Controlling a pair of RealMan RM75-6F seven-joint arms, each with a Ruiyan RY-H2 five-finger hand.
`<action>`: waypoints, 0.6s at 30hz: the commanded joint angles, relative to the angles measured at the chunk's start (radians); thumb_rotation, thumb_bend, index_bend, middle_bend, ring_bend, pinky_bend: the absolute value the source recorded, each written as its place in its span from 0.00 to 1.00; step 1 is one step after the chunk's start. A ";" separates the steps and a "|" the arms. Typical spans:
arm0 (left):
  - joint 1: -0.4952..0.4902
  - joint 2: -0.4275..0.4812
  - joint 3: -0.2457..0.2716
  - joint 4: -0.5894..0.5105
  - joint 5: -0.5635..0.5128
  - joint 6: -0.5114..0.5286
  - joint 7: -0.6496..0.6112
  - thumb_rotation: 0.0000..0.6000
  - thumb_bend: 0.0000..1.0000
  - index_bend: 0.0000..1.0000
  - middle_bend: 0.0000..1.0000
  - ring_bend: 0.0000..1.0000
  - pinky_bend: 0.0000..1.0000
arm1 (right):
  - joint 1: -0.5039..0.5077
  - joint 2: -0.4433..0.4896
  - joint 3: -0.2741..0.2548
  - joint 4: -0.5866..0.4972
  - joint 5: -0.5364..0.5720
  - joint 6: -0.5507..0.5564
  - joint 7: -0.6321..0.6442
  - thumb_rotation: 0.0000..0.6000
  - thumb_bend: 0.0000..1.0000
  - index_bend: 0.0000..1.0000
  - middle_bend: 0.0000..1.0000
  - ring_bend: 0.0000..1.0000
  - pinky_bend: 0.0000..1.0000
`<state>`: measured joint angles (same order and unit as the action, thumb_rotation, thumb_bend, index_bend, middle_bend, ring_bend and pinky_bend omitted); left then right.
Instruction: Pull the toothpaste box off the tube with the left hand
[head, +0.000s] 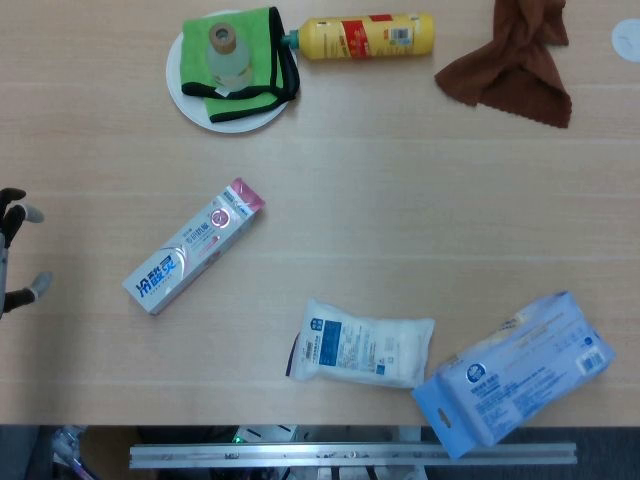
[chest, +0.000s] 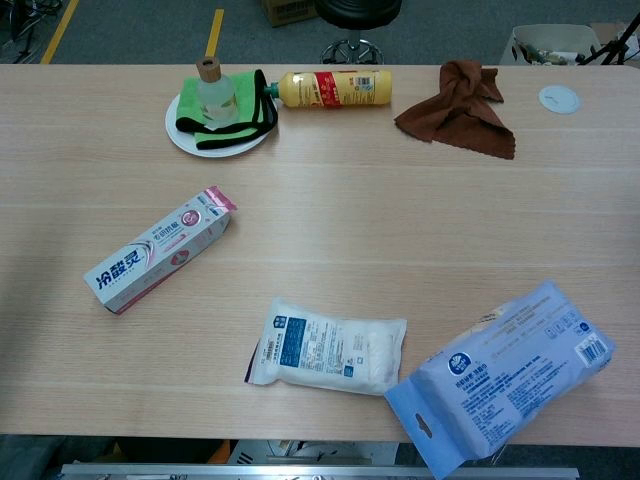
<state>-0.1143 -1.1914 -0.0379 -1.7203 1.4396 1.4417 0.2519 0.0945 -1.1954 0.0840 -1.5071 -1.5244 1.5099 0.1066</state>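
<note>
Your left hand (head: 18, 255) is just poking in at the left edge of the head view, fingers spread apart and holding nothing. The right hand is nowhere to be seen in either camera.

The toothpaste box (head: 195, 260) lies flat on the counter (head: 400, 200), angled, pink flap end up and away from you, blue-lettered end down toward your left. It sits well apart from your hand, and nothing is touching it.

Here's the worry: no tube shows outside the box, so it looks sealed or at least fully sleeved. With only one hand coming in, pulling the box may simply drag tube and all across the counter. It's glossy cardboard on smooth pale wood grain, so expect it to slide and spin if your fingers land off-centre. Squeeze too hard and the thin carton will likely crumple around the tube and jam.

Neighbours are clear for now: the soft white pouch (head: 362, 345) sits near the box's right, the crinkly blue wipes pack (head: 515, 375) beyond it. At the back are the white plate (head: 185, 95) with a green cloth (head: 250, 55) and a small corked bottle (head: 224, 50), the yellow bottle (head: 365, 36) on its side, and a rumpled brown cloth (head: 510, 60).
</note>
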 joint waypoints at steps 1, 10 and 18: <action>0.002 -0.001 -0.003 0.002 -0.008 0.003 0.000 1.00 0.14 0.35 0.23 0.19 0.34 | 0.002 -0.001 0.002 0.005 0.005 -0.005 0.005 1.00 0.21 0.39 0.34 0.29 0.44; 0.003 -0.005 -0.010 0.001 -0.019 0.008 0.004 1.00 0.14 0.35 0.23 0.19 0.34 | 0.020 -0.004 0.008 0.009 0.000 -0.021 0.015 1.00 0.21 0.39 0.34 0.29 0.44; 0.014 -0.035 0.000 -0.009 -0.004 0.032 0.040 1.00 0.14 0.35 0.23 0.19 0.34 | 0.035 -0.011 0.012 0.021 -0.021 -0.015 0.022 1.00 0.21 0.39 0.34 0.29 0.44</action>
<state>-0.1026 -1.2218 -0.0398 -1.7285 1.4321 1.4707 0.2880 0.1282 -1.2060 0.0952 -1.4873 -1.5438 1.4935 0.1274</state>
